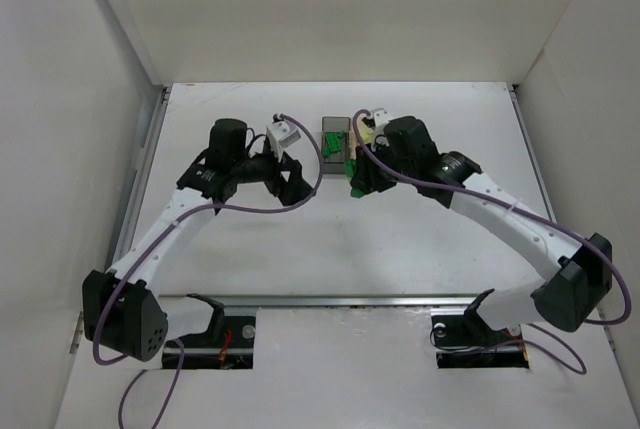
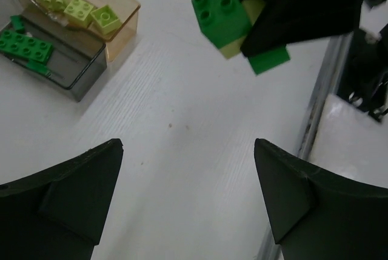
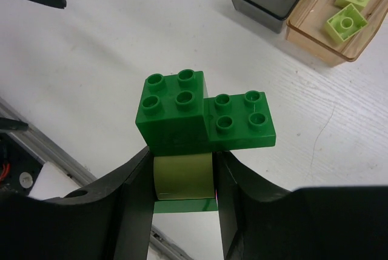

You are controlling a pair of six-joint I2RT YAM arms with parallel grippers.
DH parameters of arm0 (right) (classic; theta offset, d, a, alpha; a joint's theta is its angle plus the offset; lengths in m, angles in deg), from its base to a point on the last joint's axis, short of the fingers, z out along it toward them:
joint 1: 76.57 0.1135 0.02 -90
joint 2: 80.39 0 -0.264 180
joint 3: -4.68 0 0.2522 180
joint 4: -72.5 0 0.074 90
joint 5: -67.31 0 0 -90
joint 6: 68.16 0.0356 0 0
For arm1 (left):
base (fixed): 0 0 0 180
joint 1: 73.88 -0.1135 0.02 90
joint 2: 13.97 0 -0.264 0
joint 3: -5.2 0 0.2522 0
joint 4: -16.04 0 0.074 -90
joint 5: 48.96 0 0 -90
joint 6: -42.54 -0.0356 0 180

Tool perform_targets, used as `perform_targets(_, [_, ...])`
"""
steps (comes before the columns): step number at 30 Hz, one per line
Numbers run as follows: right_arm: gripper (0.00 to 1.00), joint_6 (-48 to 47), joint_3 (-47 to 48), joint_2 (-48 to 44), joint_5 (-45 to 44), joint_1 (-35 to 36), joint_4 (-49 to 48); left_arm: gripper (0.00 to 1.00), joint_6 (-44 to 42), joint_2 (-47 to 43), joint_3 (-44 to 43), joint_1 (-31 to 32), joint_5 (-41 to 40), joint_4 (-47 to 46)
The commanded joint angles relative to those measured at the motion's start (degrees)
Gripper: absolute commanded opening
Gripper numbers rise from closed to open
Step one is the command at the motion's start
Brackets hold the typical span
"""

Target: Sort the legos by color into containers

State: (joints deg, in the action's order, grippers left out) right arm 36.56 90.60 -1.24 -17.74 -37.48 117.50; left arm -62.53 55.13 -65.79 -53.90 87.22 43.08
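A: Right gripper [image 3: 182, 172], state noted?

B: Closed on a joined clump of legos [image 3: 182, 114]. The pale yellow-green brick [image 3: 182, 184] was pinched between the jaws, with dark green bricks locked on top and a green piece below. The clump appeared to be held clear of the tabletop [image 2: 182, 102], near the containers. Probable reason: mixed colours must be pulled apart before anything is dropped in.

A: Left gripper [image 2: 188, 151]?

B: Spread wide, nothing held. It was pointed toward the clump, which was seen ahead of its fingertips and not between them.

A: Containers?

B: Dark green pieces were recorded in the grey container [image 2: 85, 81], pale ones in the orange-tan container [image 2: 124, 30] joined beside it.
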Motion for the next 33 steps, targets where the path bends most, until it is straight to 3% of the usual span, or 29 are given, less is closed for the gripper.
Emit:
perform_targets(1, [0.00, -3.4, 0.1, -0.1, -1.1, 0.4, -3.6, 0.87, 13.3, 3.3, -7.2, 1.2, 6.9, -10.4])
perform_targets(5, [0.00, -2.9, -0.4, -3.3, -3.2, 1.1, -7.3, 0.76, 25.7, 7.2, -14.4, 1.9, 0.6, -10.9])
perform_targets(10, [0.00, -2.9, -1.7, -6.6, -3.8, 1.1, -10.8, 0.75, 29.9, 10.5, -19.1, 5.1, -3.6, -9.3])
perform_targets(15, [0.00, -2.9, -1.7, -6.6, -3.8, 1.1, -11.4, 0.83, 36.5, 12.8, -19.1, 5.7, 0.4, -12.4])
perform_targets(22, [0.00, -2.9, -1.1, -6.1, -4.3, 1.1, -11.4, 0.88, 36.0, 15.4, -21.6, 7.9, -1.3, -11.4])
perform_targets(31, [0.00, -2.9, -0.1, -5.0, -3.7, 1.1, -11.4, 0.67, 34.9, 16.5, -22.7, 8.9, -1.3, -11.4])
perform_targets(33, [0.00, -2.9, 0.5, -5.0, -3.7, 1.1, -11.4, 0.54, 34.3, 17.0, -23.3, 9.4, -1.3, -10.9])
